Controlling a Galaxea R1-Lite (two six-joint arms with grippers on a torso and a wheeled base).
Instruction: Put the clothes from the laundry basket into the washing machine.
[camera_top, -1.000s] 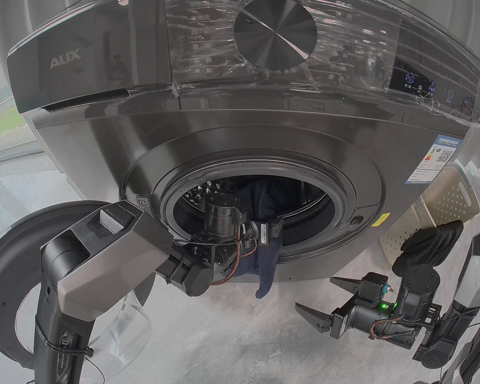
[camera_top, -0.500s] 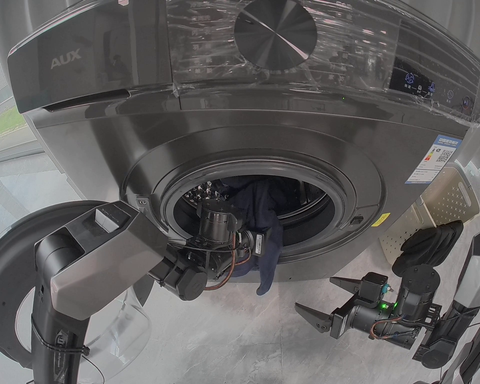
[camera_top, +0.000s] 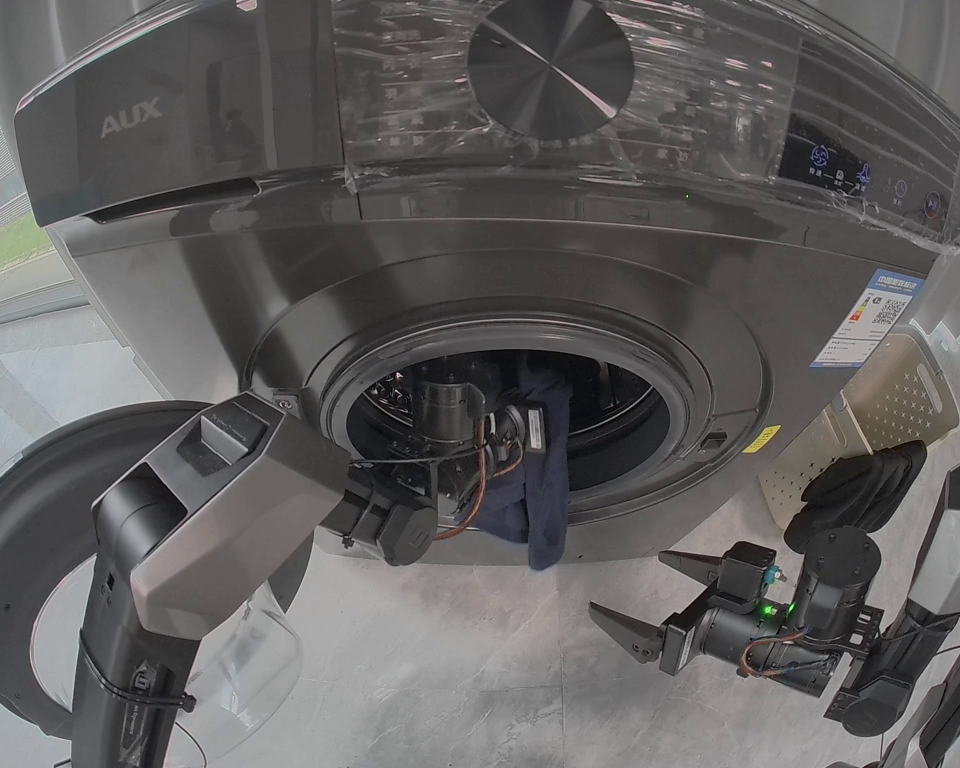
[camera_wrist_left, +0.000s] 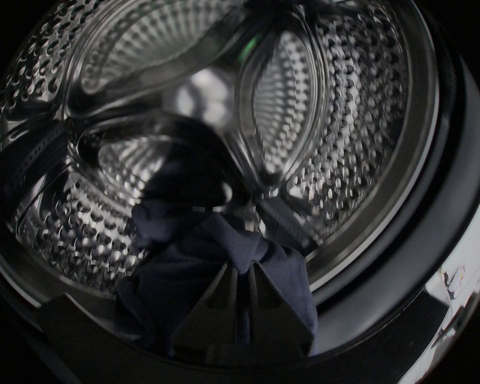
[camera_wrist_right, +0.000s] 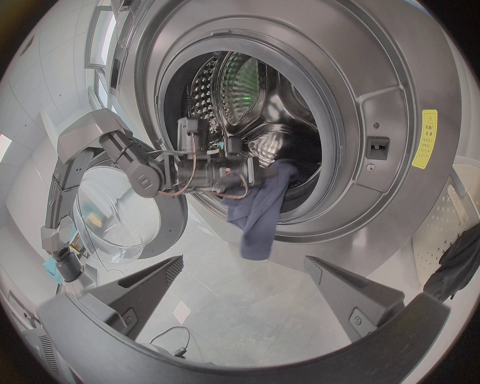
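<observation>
At the drum mouth of the washer (camera_top: 500, 260), door (camera_top: 40, 520) swung wide to the left.

- Left end effector (camera_wrist_left: 243, 267): reached in through the opening, fingers drawn together and clamped on a bunched fold of the navy garment (camera_wrist_left: 200, 250).
- Navy garment: only partly loaded. The upper part is held inside the drum (camera_wrist_left: 300, 125); the lower part is draped over the front lip and hangs down outside, clear of the floor, as seen from the head and right wrist views.
- Right end effector (camera_top: 630, 587): held low in front of the washer, to the right of the opening, fingers spread apart, nothing between them.
- Basket (camera_top: 900, 390): stands to the right of the washer. Black clothes (camera_top: 860, 490) are slung over its near edge, untouched. What else lies inside cannot be made out.

Progress, as judged: the first item seen is mid-insertion, not yet finished. The hanging tail has yet to be carried or pushed past the lip before release. No other clothes are made out in the drum. The black clothes at the basket remain to be fetched, so well under half is taken as done.
</observation>
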